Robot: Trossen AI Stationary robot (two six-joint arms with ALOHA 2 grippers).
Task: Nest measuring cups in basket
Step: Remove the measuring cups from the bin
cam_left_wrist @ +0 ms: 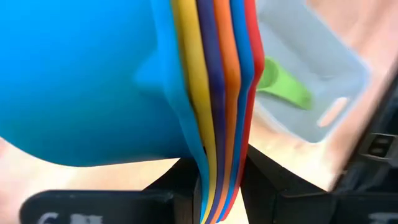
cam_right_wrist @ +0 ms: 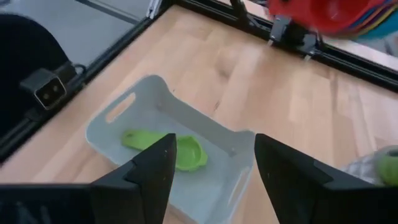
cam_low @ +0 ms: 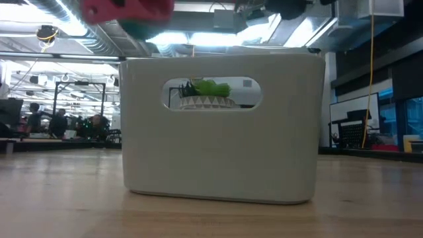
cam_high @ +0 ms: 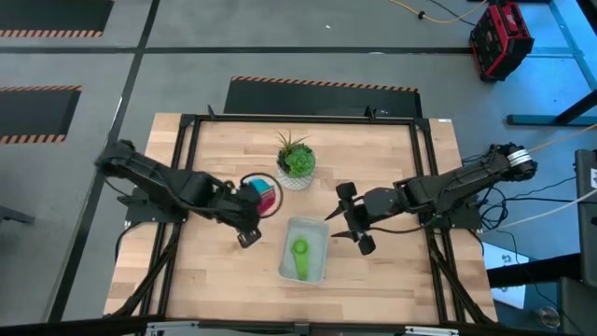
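A nested stack of round plastic measuring cups in red, blue, orange, purple, yellow and teal is held above the table by the left gripper, between the potted plant and the left arm. In the left wrist view the flat handles of the stack are seen pinched edge-on between the two dark fingers, with the large teal bowl filling most of the frame. One green plastic measuring cup lies alone inside the pale grey-blue shallow rectangular basket, which sits on the light wooden table near its front edge, just in front of the plant. The stack is held to the left of the basket, apart from it.

The right gripper is poised just beside the basket's right side, its fingers spread with nothing between them; the green cup and basket are seen past them.

A small green plant in a white patterned pot stands behind the basket, near the table's middle. A red and black case rests on the floor beyond the table.
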